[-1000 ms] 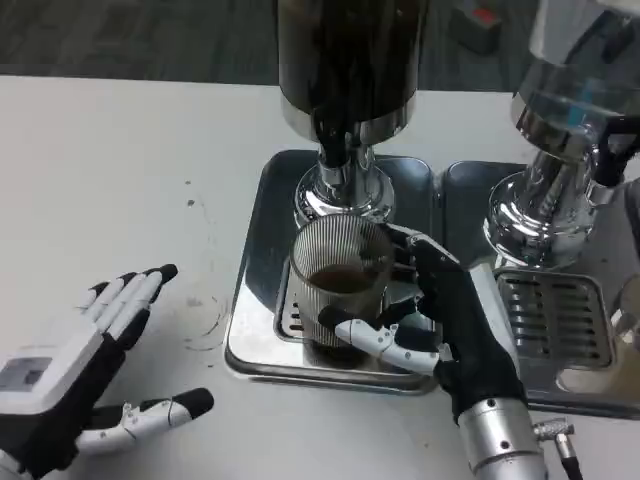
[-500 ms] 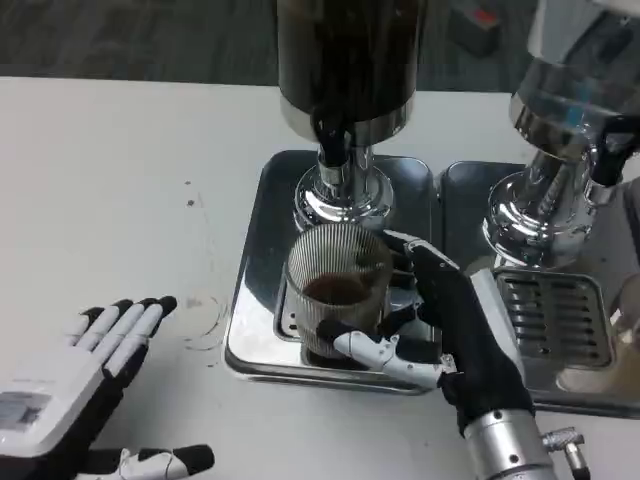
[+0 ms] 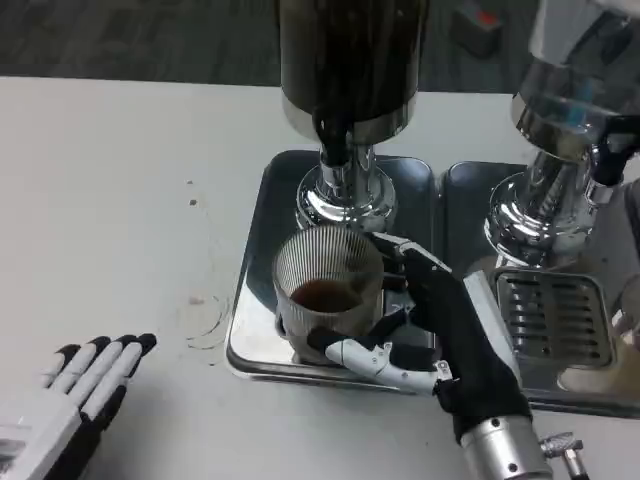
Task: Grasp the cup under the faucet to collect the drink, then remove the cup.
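Observation:
A ribbed clear glass cup [image 3: 325, 290] with dark drink in its bottom is held just above the steel drip tray [image 3: 258, 215], just in front of the dark dispenser's black faucet [image 3: 335, 135]. My right hand [image 3: 440, 320] grips the cup from the right, its thumb across the cup's front base and its fingers behind the rim. My left hand [image 3: 75, 400] lies open on the white table at the lower left, fingers straight, far from the cup.
The dark dispenser [image 3: 350, 60] rises behind the cup on a chrome base. A second clear dispenser [image 3: 570, 130] with its own grated tray [image 3: 550, 320] stands at the right. Faint ring stains [image 3: 205, 325] mark the table left of the tray.
The cup, held by my right hand, has moved toward me and slightly left, away from the faucet. My left hand has drawn back toward the lower left corner.

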